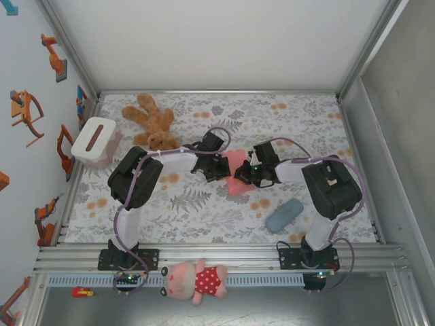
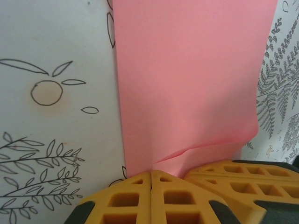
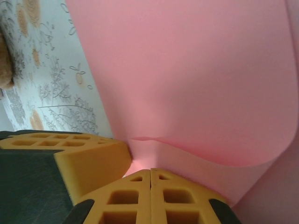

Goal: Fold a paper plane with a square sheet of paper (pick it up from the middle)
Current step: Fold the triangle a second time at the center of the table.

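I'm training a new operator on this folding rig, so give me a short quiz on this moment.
1. True or false: the left gripper is open.
2. Where on the table does the grey-blue pouch lie? A far left; B near right; C far centre.
3. Fill in: the right gripper is shut on the ____.
Key: 1 false, it is shut; 2 B; 3 square sheet of paper.
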{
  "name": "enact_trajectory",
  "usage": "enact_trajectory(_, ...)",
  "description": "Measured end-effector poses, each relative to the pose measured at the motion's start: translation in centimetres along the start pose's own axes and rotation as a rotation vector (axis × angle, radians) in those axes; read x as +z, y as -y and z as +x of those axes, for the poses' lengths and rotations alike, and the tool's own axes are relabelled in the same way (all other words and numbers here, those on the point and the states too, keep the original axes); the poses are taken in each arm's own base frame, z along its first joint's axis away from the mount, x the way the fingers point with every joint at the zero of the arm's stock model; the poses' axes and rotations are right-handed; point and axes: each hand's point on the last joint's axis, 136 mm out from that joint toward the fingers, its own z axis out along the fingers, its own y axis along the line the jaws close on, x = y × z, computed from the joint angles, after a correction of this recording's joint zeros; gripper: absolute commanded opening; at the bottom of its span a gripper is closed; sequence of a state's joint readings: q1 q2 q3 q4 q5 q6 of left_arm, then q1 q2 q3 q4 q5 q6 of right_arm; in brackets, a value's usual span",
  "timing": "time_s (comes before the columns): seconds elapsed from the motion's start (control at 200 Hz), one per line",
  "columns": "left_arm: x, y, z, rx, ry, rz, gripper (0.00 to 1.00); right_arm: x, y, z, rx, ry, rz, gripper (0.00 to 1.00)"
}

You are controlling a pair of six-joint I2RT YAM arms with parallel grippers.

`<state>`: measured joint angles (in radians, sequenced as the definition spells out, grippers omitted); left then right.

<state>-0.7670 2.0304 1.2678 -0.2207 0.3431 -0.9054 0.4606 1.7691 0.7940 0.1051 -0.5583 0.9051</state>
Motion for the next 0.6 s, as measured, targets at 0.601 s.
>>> enact_trajectory(0.601, -0.3, -0.7, -0.3, 0.032, -0.013, -0.002, 0.0, -0.6, 1.8, -2.4, -0.039, 0.0, 0.049, 0.0)
